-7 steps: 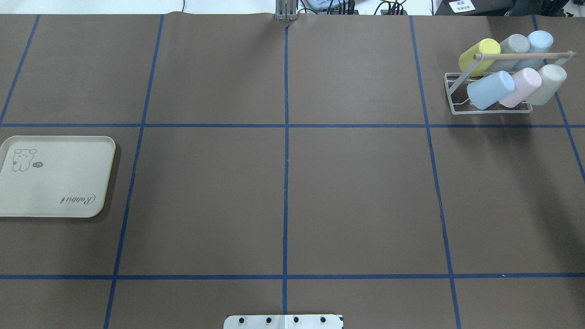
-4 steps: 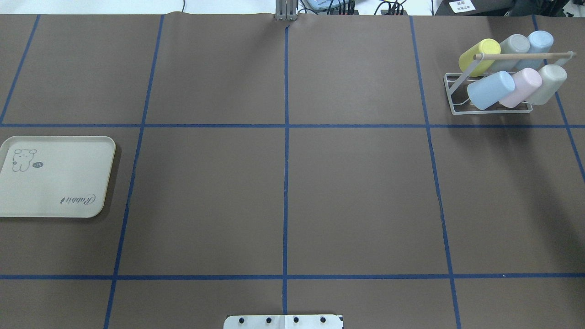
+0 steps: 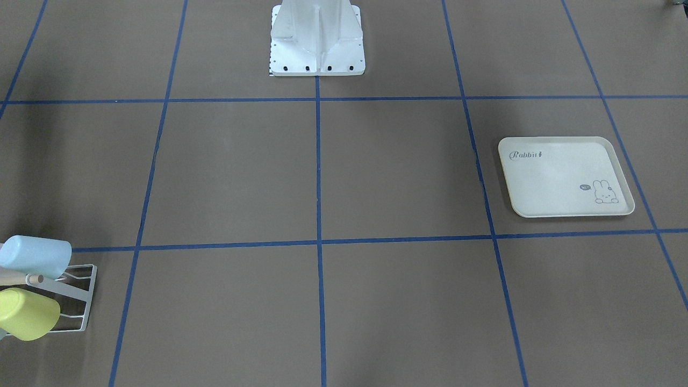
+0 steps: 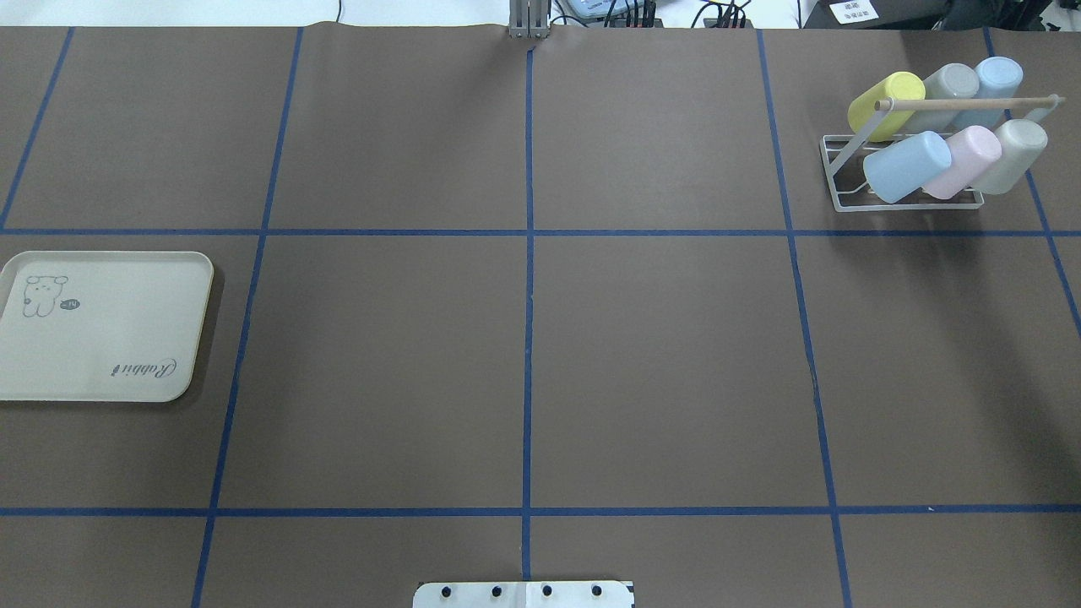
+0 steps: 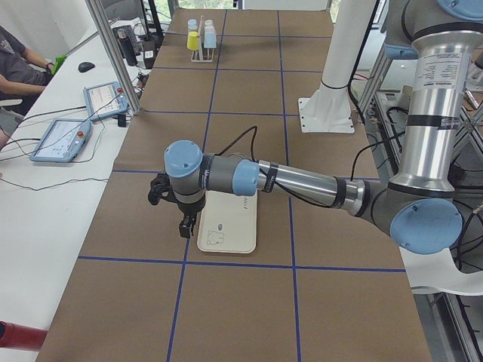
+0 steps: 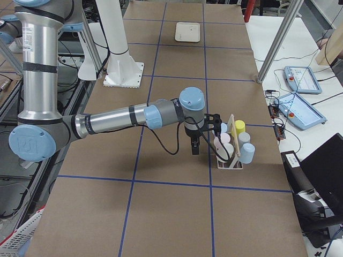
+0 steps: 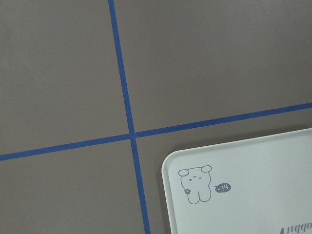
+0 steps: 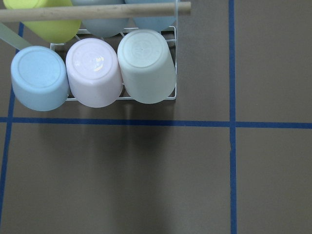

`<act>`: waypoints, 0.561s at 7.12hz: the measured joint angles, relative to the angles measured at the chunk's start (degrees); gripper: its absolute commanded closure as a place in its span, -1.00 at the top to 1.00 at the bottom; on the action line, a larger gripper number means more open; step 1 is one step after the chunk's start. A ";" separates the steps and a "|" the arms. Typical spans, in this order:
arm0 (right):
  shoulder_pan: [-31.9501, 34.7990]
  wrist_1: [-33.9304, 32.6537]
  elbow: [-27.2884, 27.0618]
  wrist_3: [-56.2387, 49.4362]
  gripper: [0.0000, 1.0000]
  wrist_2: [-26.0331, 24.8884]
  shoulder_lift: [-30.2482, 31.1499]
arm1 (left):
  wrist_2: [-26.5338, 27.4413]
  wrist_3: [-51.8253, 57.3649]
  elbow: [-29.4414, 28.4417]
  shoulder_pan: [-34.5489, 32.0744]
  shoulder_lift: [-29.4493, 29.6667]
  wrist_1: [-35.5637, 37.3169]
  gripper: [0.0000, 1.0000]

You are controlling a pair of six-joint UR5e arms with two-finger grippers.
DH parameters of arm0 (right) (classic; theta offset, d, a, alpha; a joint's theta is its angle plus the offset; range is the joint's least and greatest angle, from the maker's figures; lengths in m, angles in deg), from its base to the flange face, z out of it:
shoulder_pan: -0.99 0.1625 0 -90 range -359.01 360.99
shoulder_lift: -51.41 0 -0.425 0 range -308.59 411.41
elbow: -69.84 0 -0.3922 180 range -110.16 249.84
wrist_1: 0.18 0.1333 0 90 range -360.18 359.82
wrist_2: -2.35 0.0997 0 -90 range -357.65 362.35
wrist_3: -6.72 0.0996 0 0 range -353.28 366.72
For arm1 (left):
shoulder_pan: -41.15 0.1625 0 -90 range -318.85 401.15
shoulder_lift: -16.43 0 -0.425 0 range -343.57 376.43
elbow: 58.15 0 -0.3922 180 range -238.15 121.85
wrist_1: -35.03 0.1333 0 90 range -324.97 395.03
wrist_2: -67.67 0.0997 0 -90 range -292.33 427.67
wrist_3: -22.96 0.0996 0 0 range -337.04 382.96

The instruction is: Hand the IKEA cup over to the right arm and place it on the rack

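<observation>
The white wire rack [image 4: 908, 203] with a wooden rod stands at the table's far right, and IKEA cups fill it: yellow [image 4: 882, 101], grey, two blue, pink [image 4: 963, 160] and pale green. The right wrist view looks straight down on the pink cup [image 8: 95, 70] and the pale green cup [image 8: 146, 63]. The right arm [image 6: 118, 120] reaches out with my right gripper [image 6: 194, 149] hanging just beside the rack [image 6: 230, 163]. My left gripper [image 5: 183, 228] hovers over the corner of the tray. I cannot tell whether either gripper is open or shut.
A cream rabbit-print tray [image 4: 101, 338] lies at the table's left edge with nothing on it. The robot's white base [image 3: 317, 37] stands mid-table on the robot side. A side desk holds pendants [image 5: 64, 136], and a person [image 5: 15, 60] sits there.
</observation>
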 measured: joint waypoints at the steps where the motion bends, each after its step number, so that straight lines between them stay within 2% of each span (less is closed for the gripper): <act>1: -0.07 -0.14 -0.02 0.14 0.99 -0.14 0.75 | -0.04 -0.01 0.24 0.00 0.05 -0.04 1.00; 4: -0.29 -0.60 0.02 0.35 0.99 -1.42 1.48 | -0.01 -0.17 0.85 0.02 -0.01 0.22 1.00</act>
